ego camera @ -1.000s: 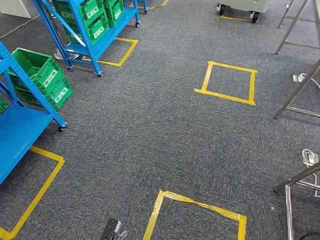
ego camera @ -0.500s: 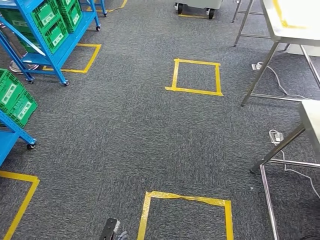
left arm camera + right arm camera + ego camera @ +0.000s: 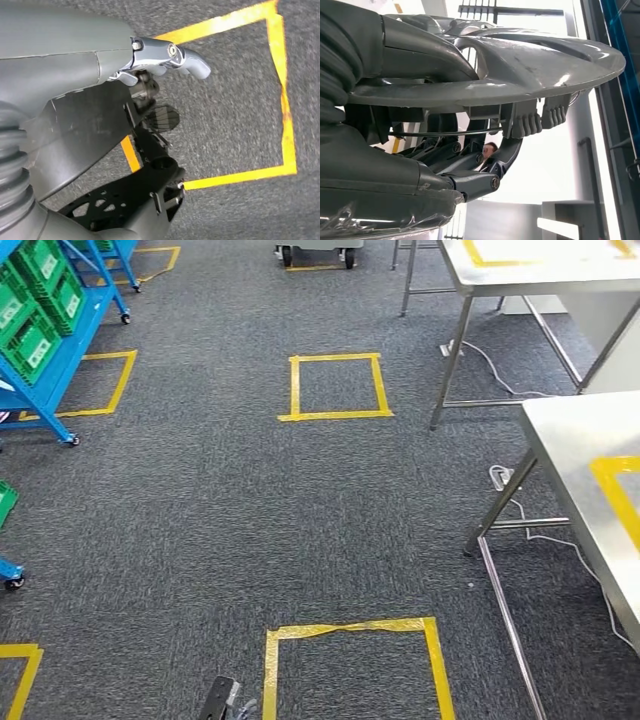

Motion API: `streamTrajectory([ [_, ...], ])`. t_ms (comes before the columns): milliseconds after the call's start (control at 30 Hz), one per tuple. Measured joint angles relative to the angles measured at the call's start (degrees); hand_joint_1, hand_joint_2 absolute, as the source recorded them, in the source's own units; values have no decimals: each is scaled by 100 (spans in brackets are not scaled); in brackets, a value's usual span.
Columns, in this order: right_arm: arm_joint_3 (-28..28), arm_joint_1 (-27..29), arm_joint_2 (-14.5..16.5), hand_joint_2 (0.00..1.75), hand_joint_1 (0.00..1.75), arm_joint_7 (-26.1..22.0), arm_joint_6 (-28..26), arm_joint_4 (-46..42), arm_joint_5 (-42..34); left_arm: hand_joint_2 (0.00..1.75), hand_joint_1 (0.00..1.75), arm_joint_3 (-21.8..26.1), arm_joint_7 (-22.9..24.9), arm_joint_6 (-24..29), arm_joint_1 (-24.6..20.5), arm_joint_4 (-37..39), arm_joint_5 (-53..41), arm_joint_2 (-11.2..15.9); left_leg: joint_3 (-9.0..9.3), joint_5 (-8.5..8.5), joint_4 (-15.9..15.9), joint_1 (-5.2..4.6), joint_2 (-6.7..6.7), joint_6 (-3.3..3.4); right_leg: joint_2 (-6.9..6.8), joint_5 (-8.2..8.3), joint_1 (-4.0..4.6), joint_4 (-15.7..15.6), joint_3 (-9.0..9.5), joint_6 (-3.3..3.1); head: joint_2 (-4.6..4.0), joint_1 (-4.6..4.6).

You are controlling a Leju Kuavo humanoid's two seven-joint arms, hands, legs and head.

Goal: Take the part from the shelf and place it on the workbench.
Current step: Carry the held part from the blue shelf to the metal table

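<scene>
Part: a wide, flat grey moulded plastic piece point(image 3: 516, 65), lying across the right hand.
Right hand point(image 3: 471, 150): fingers point(image 3: 525, 122) curled up against the part's underside, gripping it.
Left hand point(image 3: 151, 95): hangs above the floor beside a yellow tape square point(image 3: 283, 100); thumb extended, dark fingers partly curled, nothing seen in them.
Workbench: steel-topped table with yellow tape marking point(image 3: 581, 470), right of the nearest floor square point(image 3: 355, 660).
Shelf: blue metal rack with green crates point(image 3: 38, 330), far left of the workbench.
</scene>
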Motion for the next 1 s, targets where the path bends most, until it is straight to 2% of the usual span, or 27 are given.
streamTrajectory([
  [33,48,22,2,175,175,-21,-55,1,-13,175,0,-1,6,7,1,1,1,-1,-185,-184,369,1,-129,2,59,4,4,-3,-5,-23,0,-14],
  [67,100,44,4,175,175,-41,-96,1,-23,175,0,-1,13,13,2,1,3,-1,-405,-350,781,-2,-195,12,123,6,12,-3,-9,-39,0,-24],
  [100,145,71,6,175,175,-61,-128,2,-31,175,0,-1,20,16,2,1,4,0,-599,-439,1113,-5,-223,28,193,6,23,-3,-11,-51,0,-32],
  [133,182,99,7,175,175,-78,-155,2,-37,175,0,-1,29,16,2,1,5,1,-721,-420,1279,-9,-236,49,267,6,34,-3,-10,-58,0,-34],
  [167,214,127,9,175,175,-90,-176,2,-39,175,0,-1,43,18,1,1,7,1,-739,-285,1226,-15,-248,76,344,7,43,-3,-6,-62,0,-34],
  [200,240,152,10,175,175,-98,-192,2,-39,175,0,-1,59,20,0,1,7,1,-662,-79,991,-24,-273,106,419,7,48,-3,-1,-64,0,-33],
  [233,272,175,10,175,175,-105,-207,2,-40,175,0,-1,83,25,0,1,8,1,-503,165,607,-32,-364,139,495,9,45,-3,3,-62,0,-33],
  [267,304,193,11,175,175,-111,-216,3,-42,175,0,-1,102,32,1,2,9,2,-343,340,230,-33,-500,171,562,11,49,3,-1,-52,0,-32],
  [333,361,216,13,175,175,-122,-234,6,-44,175,0,-1,128,40,0,2,18,1,-130,489,-264,-31,-708,187,689,26,35,6,-35,-5,0,-32],
  [367,373,228,14,175,175,-125,-244,8,-43,175,0,-1,133,40,-1,2,25,1,-110,474,-322,-35,-723,189,747,40,23,-4,-54,33,0,-32],
  [400,379,247,15,175,175,-130,-253,9,-40,175,0,-1,137,37,-4,2,33,-2,-101,482,-354,-39,-673,193,807,55,6,-21,-81,74,0,-32],
  [433,380,271,16,175,175,-138,-261,9,-36,175,0,0,140,33,-7,2,39,-6,-89,500,-383,-37,-616,215,801,56,-1,-18,-100,105,0,-29],
  [467,381,290,17,175,175,-149,-266,10,-32,175,0,0,140,28,-9,2,46,-10,-74,518,-414,-31,-551,240,703,8,7,48,-143,131,0,-23],
  [500,386,296,19,175,175,-164,-268,11,-26,175,0,-1,140,24,-8,2,51,-15,-59,534,-444,-22,-479,263,548,-107,21,224,-233,153,0,-17],
  [567,418,292,20,175,175,-186,-268,18,-19,175,0,0,140,21,-1,2,58,-17,-42,534,-463,-23,-328,294,205,-474,41,885,-529,193,0,-11],
  [600,438,291,20,175,175,-193,-266,24,-15,175,0,1,140,21,3,2,60,-16,-40,529,-463,-26,-249,300,129,-632,36,1247,-693,216,0,-11],
  [633,455,295,20,175,175,-194,-266,28,-14,175,0,1,140,21,3,2,61,-14,-36,522,-462,-26,-172,301,90,-702,26,1480,-792,235,0,-11],
  [667,464,300,20,175,175,-196,-267,31,-12,175,0,1,140,21,3,2,61,-13,-31,514,-461,-24,-100,295,66,-668,14,1512,-789,255,0,-10],
  [700,469,302,20,175,175,-200,-269,33,-8,175,0,1,140,21,3,2,61,-14,-18,503,-460,-20,-34,280,32,-535,1,1311,-663,273,0,-10],
  [767,475,300,20,175,175,-208,-280,36,13,175,0,1,140,21,2,2,61,-10,22,467,-453,-26,79,226,-157,-207,-11,527,-203,307,0,-7],
  [800,481,298,21,175,175,-212,-289,40,26,175,0,1,140,22,3,2,61,-9,42,445,-443,-40,123,193,-239,-106,-11,207,-12,292,0,-8],
  [833,491,298,22,175,175,-216,-300,45,37,175,0,0,140,22,4,2,61,-6,61,430,-435,-55,161,163,-285,-67,-7,28,93,258,0,-17],
  [867,501,299,23,175,175,-220,-310,52,46,175,0,-1,140,23,3,2,61,-2,73,421,-430,-70,199,137,-277,-77,3,-13,110,209,0,-24],
  [933,514,310,24,175,175,-223,-323,61,61,175,0,-1,140,23,-6,1,60,-3,91,400,-424,-57,259,81,-145,-65,3,-2,84,100,0,-44],
  [1000,519,312,24,175,175,-227,-332,64,78,175,0,-2,139,24,-12,0,59,-4,16,240,-234,-32,104,22,-35,-48,-3,-9,70,19,0,-51],
])
